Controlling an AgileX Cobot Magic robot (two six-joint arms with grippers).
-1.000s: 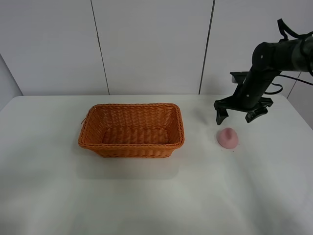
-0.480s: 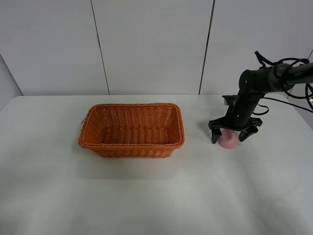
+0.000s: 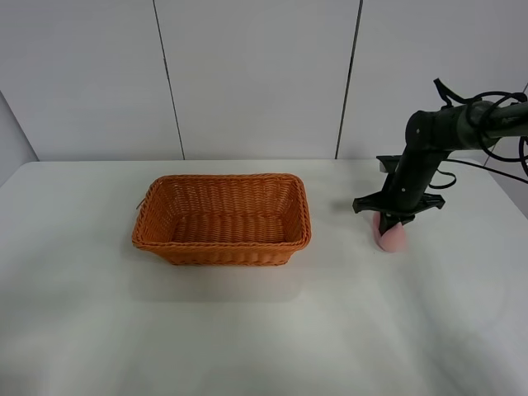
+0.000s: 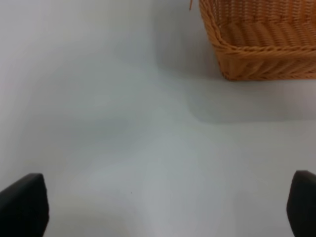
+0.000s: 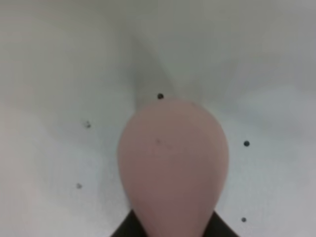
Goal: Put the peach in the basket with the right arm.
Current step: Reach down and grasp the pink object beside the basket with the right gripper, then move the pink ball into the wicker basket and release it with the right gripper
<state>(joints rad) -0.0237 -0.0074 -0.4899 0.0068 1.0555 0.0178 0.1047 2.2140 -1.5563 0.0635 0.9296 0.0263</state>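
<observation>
1. Small matte pink peach point(image 3: 393, 238) with a pointed tip: outside the rectangular orange-brown woven wicker basket point(image 3: 221, 245), off its right-hand short side in the high view and apart from the braided rim. Low over the white worktop point(image 3: 264, 330); impossible to tell whether resting on it or just raised.
2. Black two-fingered right gripper point(image 3: 391, 221) down over the peach, jaws closed in on the fruit from both sides. In the right wrist view, pink fruit filling the middle, dark finger edges hugging its near end. Judged a finished grasp.
3. Black jointed right arm point(image 3: 412, 165) reaching down beyond the basket's right side, cables looping behind.
4. Basket interior bare, nothing placed inside yet.
5. Left gripper point(image 4: 163, 205) some way off from one corner of the basket, jaws spread wide, holding nothing, no part in this job.
6. Progress, as a judgement: approach and grip done. Lift, carry across to the basket and release inside all left to do.
</observation>
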